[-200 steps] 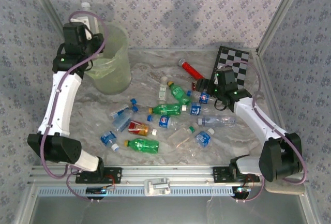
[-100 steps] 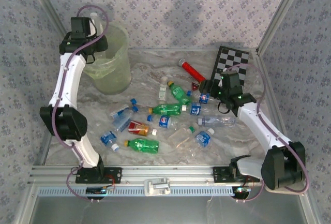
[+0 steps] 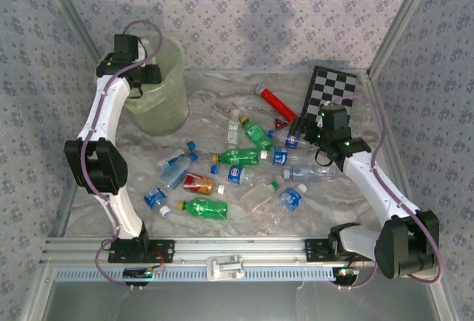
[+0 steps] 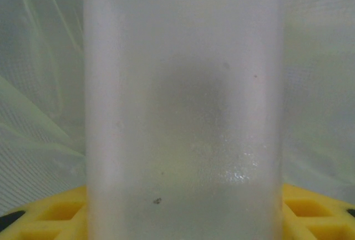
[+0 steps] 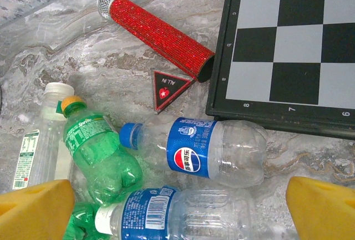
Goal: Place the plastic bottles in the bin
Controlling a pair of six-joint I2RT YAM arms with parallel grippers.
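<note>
A pale translucent bottle (image 4: 183, 112) stands upright between the yellow fingers (image 4: 50, 212) of my left gripper (image 4: 183, 218), which is starting to open. Behind it is the thin liner of the pale-green bin (image 4: 39, 112). From above, my left gripper (image 3: 141, 69) hangs in the mouth of the bin (image 3: 159, 106). My right gripper (image 5: 177, 212) is open above a blue-label Pepsi bottle (image 5: 199, 151) and a white-capped blue-label bottle (image 5: 166, 212), touching neither. A green Sprite bottle (image 5: 97, 151) lies to their left. Several more bottles (image 3: 229, 165) lie scattered mid-table.
A black-and-white checkerboard (image 5: 288, 40) lies flat at the back right, its edge just behind the Pepsi bottle. A red glittery cylinder (image 5: 158, 37) and a small triangular tag (image 5: 169, 87) lie beside it. Patterned walls and metal posts close in the table.
My left gripper has swung right and down with its bottle, from above the bin into its mouth. My right gripper has drifted slightly right.
</note>
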